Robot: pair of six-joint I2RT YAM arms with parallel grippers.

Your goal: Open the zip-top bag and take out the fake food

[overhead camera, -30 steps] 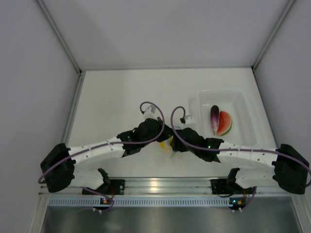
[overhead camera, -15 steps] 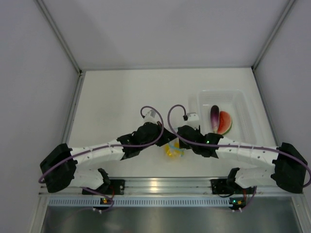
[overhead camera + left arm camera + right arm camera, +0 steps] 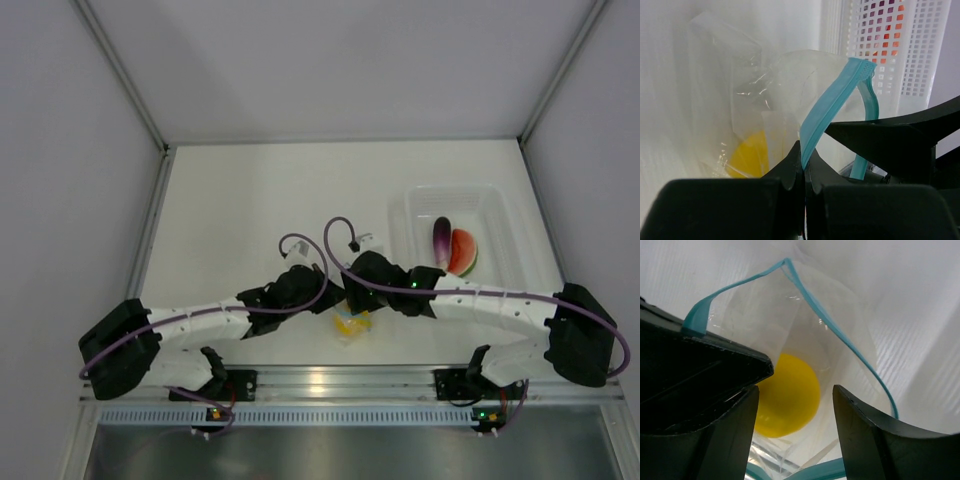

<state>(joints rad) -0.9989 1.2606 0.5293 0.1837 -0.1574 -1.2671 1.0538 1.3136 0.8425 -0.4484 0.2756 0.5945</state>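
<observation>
Near the front edge of the white bench (image 3: 250, 200), pale walls (image 3: 350, 70) around | left tool (image 3: 804, 167) pinching teal strip (image 3: 822, 110) of zip-top bag (image 3: 785, 85) | right tool (image 3: 795, 390) spread above open mouth | yellow fruit (image 3: 790, 395) inside

White table (image 3: 250, 190) (pale grey walls (image 3: 350, 60))

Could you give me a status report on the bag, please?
Left tool shut on zip-top bag at teal strip. Right tool open at bag mouth, yellow fruit inside. Eggplant, wedge in tub. Nothing blocking.
</observation>
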